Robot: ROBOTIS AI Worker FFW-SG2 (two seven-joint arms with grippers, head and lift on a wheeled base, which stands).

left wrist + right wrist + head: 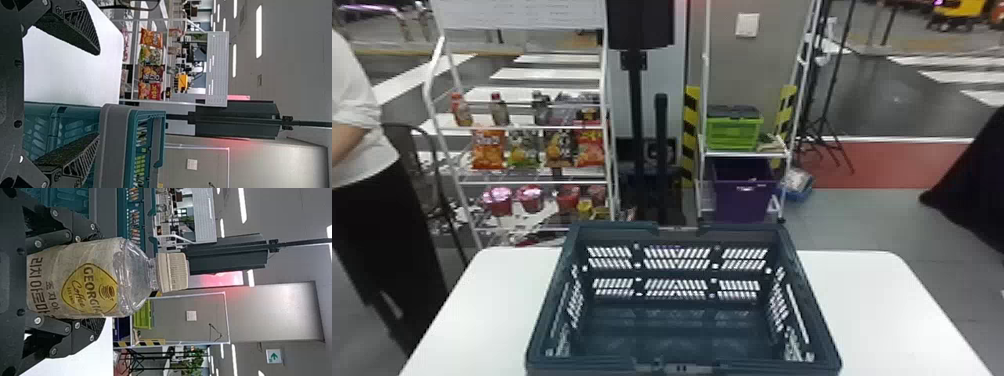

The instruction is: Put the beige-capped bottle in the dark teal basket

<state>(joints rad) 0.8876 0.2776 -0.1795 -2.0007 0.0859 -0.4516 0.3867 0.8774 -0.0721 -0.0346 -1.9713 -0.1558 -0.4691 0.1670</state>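
Right gripper [96, 280] pinches the beige-capped bottle [135, 274] upright near the dark teal basket [742, 232] – left gripper [97, 93], also near it, has its 2 fingers spread.

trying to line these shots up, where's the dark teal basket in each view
Head view: basket at bottom centre, on the table.
Left wrist view: toward the robot's right, partly behind the left gripper.
Right wrist view: to the robot's left of the bottle.
Shared landmark: white wall plate.
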